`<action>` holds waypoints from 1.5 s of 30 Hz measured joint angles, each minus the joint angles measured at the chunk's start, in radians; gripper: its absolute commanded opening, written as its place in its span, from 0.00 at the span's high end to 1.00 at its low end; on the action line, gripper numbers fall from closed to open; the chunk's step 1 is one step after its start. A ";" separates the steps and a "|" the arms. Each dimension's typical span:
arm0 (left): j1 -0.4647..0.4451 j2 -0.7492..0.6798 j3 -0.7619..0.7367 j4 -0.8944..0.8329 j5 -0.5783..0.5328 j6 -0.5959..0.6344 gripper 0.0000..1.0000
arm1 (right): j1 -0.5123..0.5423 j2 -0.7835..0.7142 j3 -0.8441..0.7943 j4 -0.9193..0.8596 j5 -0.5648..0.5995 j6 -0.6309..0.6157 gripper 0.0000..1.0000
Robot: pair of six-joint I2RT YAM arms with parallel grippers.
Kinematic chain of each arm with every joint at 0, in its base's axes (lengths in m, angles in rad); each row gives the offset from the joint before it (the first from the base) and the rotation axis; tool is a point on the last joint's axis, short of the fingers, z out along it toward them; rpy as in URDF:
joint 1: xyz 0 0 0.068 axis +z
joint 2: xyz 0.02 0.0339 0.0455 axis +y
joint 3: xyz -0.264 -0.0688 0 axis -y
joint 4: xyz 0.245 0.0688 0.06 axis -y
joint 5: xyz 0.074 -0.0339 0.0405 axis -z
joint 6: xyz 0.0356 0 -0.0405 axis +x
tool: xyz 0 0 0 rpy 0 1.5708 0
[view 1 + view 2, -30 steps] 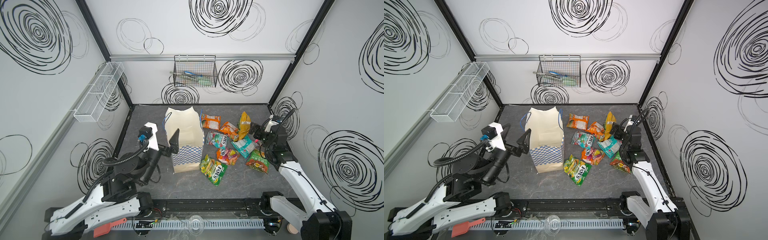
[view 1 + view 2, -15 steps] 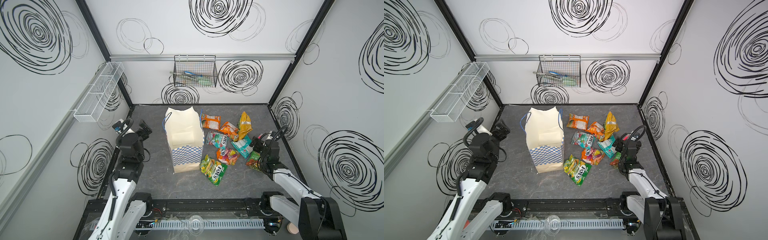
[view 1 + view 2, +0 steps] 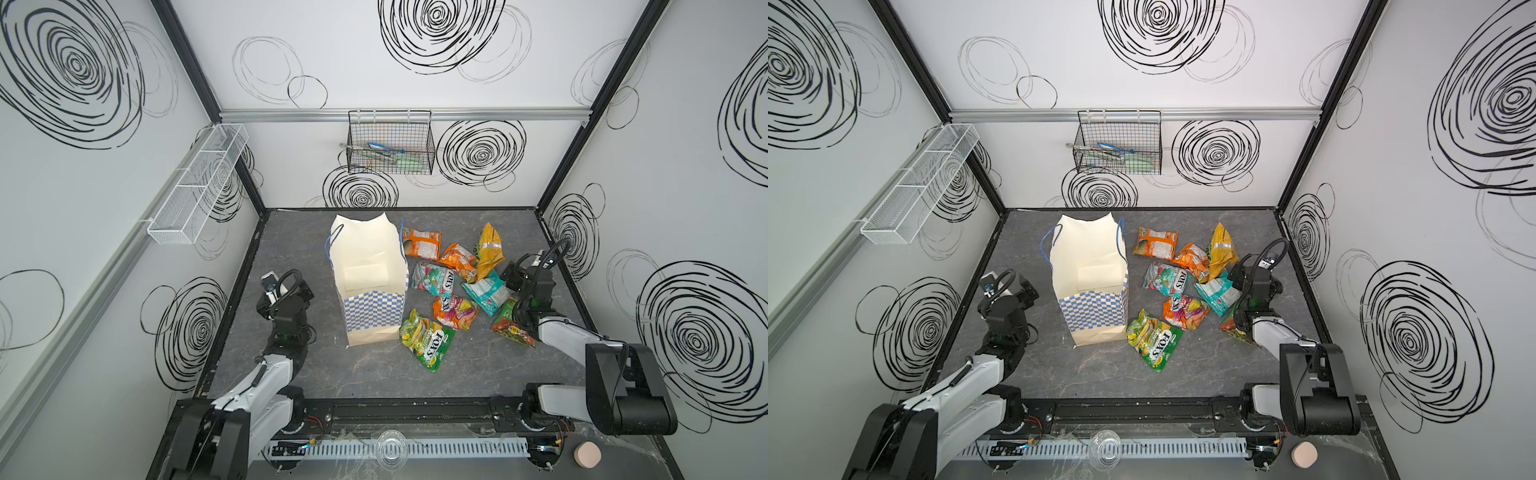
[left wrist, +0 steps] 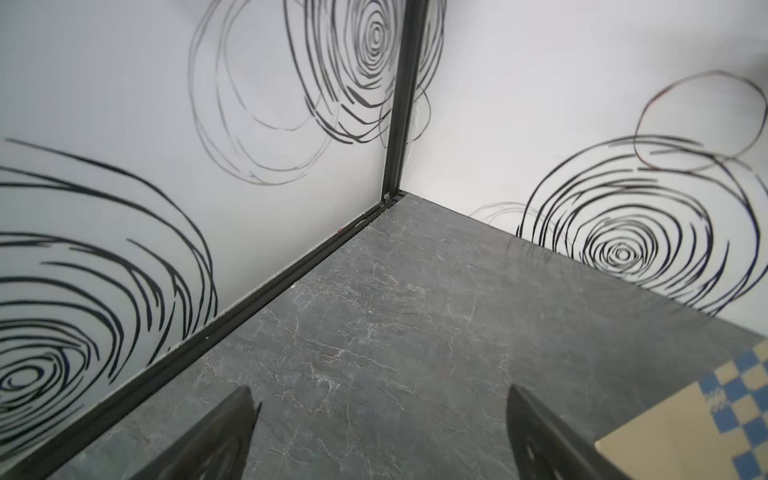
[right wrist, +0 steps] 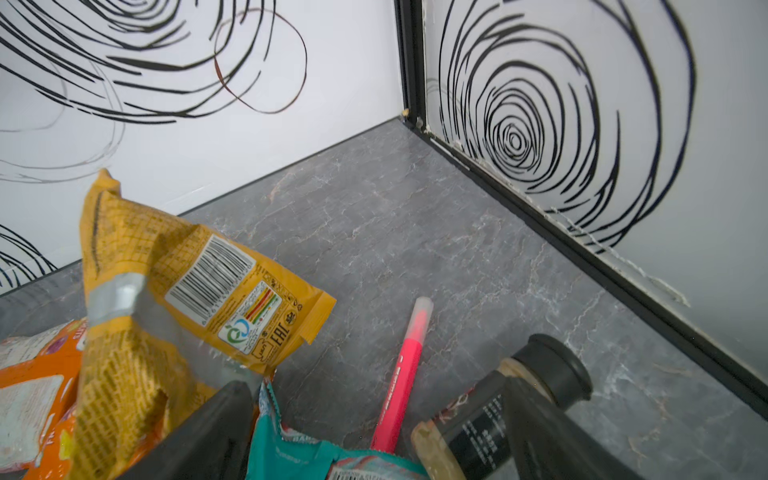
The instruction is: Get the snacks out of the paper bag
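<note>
The paper bag [image 3: 370, 303] [image 3: 1096, 307] stands upright mid-table with its mouth open. Only cream paper shows inside it. The snacks lie loose on the table to its right: a green FOX'S packet [image 3: 426, 338] [image 3: 1154, 338], a teal one [image 3: 486, 293] [image 5: 291, 457], a yellow-gold one [image 3: 489, 249] [image 5: 166, 282], several orange and pink ones. My left gripper [image 3: 293, 291] [image 4: 380, 390] is open over bare table, left of the bag. My right gripper [image 3: 513, 274] [image 5: 374, 386] is open low over the teal packet's edge, holding nothing.
A pink marker [image 5: 401, 374] and a small dark jar [image 5: 498, 407] lie between the right gripper's fingers and the right wall. A wire basket [image 3: 390, 145] hangs on the back wall. A white mesh shelf [image 3: 199, 187] is on the left wall.
The left arm has swung away from the bag's left side to the left edge and folded down. The right arm has drawn back and sunk lower by the snacks.
</note>
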 measured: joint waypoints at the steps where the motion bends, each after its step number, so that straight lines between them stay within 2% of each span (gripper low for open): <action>1: -0.006 0.032 -0.019 0.069 0.017 0.029 0.04 | -0.007 -0.006 -0.014 0.027 -0.013 -0.011 0.03; 8: 0.097 0.325 -0.122 0.503 0.253 0.075 0.04 | -0.020 -0.019 -0.045 0.101 -0.075 -0.080 0.03; 14: 0.114 0.365 -0.113 0.608 0.395 0.091 0.04 | 0.014 0.029 -0.132 0.213 -0.084 -0.149 0.03; 17: 0.114 0.431 -0.102 0.684 0.451 0.106 0.04 | 0.017 0.053 -0.190 0.313 -0.107 -0.172 0.03; 22: 0.109 0.449 -0.096 0.688 0.478 0.117 0.04 | 0.003 0.140 -0.262 0.477 -0.160 -0.205 0.02; 29: 0.100 0.449 -0.093 0.695 0.478 0.128 0.04 | -0.019 0.179 -0.174 0.467 -0.186 -0.196 0.03; 38: 0.080 0.449 -0.007 0.613 0.506 0.162 0.04 | -0.021 0.179 -0.174 0.463 -0.188 -0.193 0.03; 45: 0.075 0.449 -0.003 0.576 0.511 0.173 0.04 | -0.021 0.179 -0.174 0.463 -0.189 -0.193 0.03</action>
